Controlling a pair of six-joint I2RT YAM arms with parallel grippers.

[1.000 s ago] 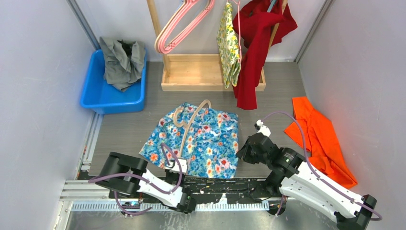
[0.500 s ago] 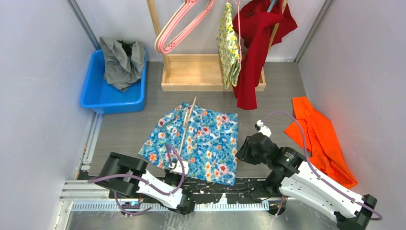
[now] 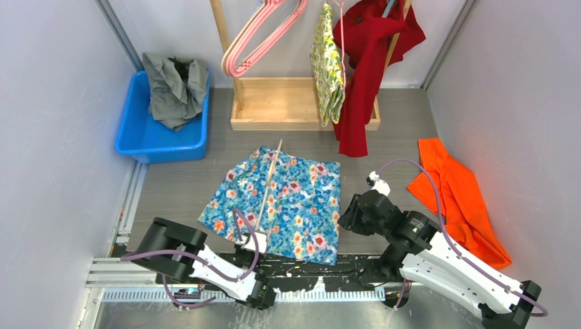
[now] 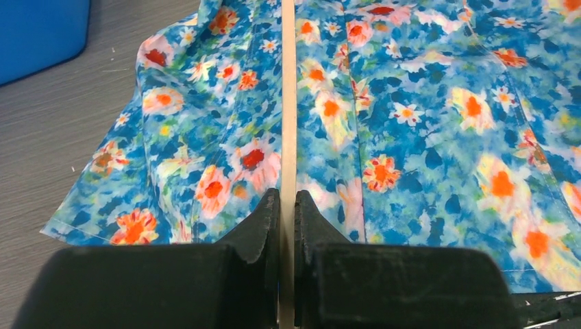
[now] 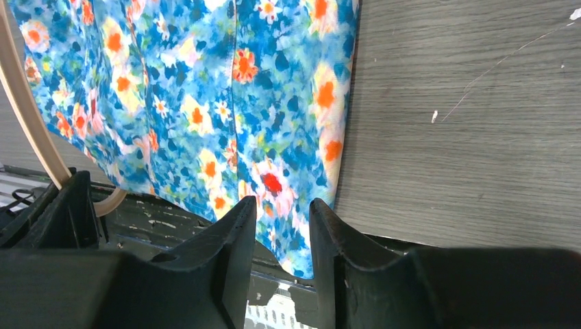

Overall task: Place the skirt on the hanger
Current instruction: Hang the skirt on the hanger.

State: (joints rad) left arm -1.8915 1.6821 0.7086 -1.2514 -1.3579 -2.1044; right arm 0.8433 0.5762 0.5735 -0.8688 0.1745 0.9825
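The left gripper (image 4: 288,205) pinches the pale wooden hanger (image 4: 288,103); the right gripper (image 5: 282,219) is parted. We judge the blue floral fabric skirt (image 3: 301,199) limp and light: take its 3 o'clock edge.

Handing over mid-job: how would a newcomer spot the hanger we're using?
Start at the floral skirt spread mid-table, in front of the wooden rack. The hanger stands on edge across it, a thin pale wooden strip clamped in the left gripper. Unlike the pink hangers on the rack, it is wood and off the rail.

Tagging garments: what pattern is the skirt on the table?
The skirt is a blue floral print with orange, red and white flowers; the left wrist view shows it best.
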